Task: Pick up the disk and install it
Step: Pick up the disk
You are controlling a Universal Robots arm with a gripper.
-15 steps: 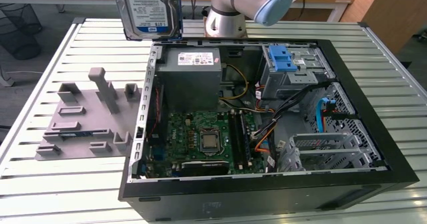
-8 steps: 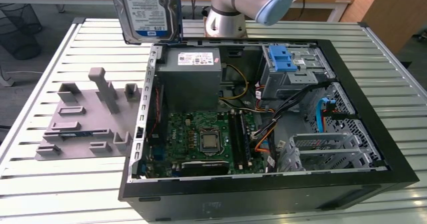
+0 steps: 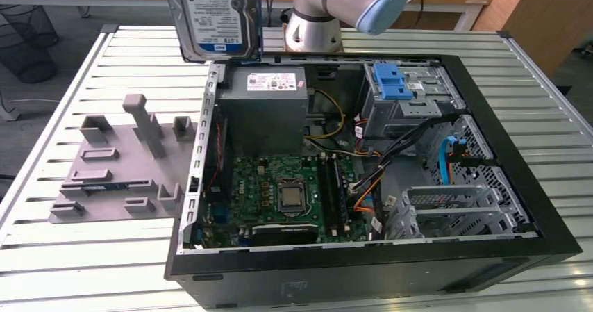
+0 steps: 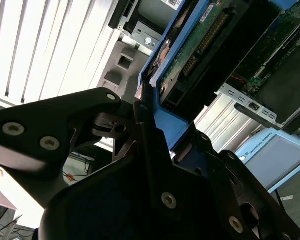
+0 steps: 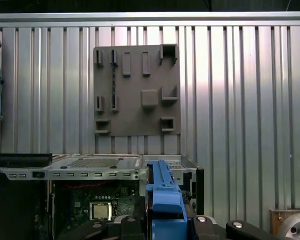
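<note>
The disk (image 3: 215,13), a silver hard drive with a white-and-blue label and a blue carrier frame, hangs upright in the air. It is above the back corner of the open computer case (image 3: 519,187), on the exterior view's left. My gripper (image 5: 165,220) is shut on the disk's blue frame (image 5: 165,197), one black finger on each side. In the second wrist view the black fingers (image 4: 140,125) clamp the blue edge (image 4: 165,125), and the disk's green circuit board (image 4: 200,45) faces the camera.
Inside the case are a grey power-supply box (image 3: 269,110), a motherboard (image 3: 287,187), and a drive cage with a blue bracket (image 3: 394,83). A grey fixture plate (image 3: 121,166) with upright pegs lies on the slatted metal table (image 3: 55,256), beside the case. The arm's base (image 3: 315,27) stands behind the case.
</note>
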